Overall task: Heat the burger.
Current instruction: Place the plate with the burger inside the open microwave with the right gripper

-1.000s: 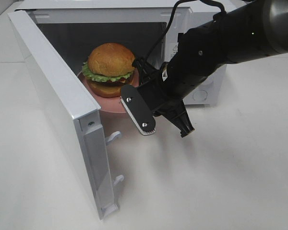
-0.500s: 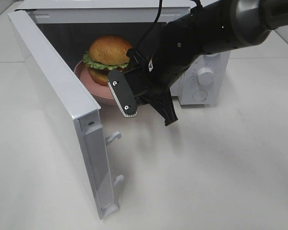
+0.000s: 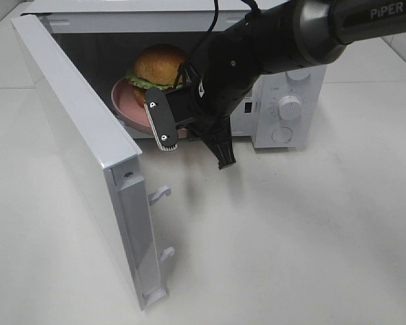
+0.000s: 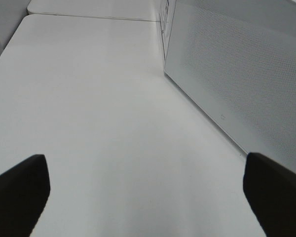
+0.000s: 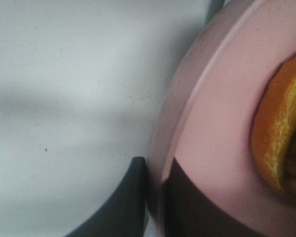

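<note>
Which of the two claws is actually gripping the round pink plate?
The right claw: it is pinched shut on the round pink plate at its rim. The left claw gapes open over the white table, holding nothing.

**White all round, one warm patch of colour**

The table (image 3: pixel 311 244) is plain white. So is the microwave (image 3: pixel 294 132), though its cavity is dark grey. Its door (image 4: pixel 246 74) carries a fine dotted mesh over pale grey. The burger (image 3: pixel 160 64) has a glossy golden-brown bun with frilly green lettuce beneath. The plate (image 3: pixel 124 101) is a soft, even pink. The right arm (image 3: pixel 277 40) is black with white lettering. The right gripper (image 5: pixel 155 168) and the left gripper (image 4: pixel 147 192) are black too.
</note>
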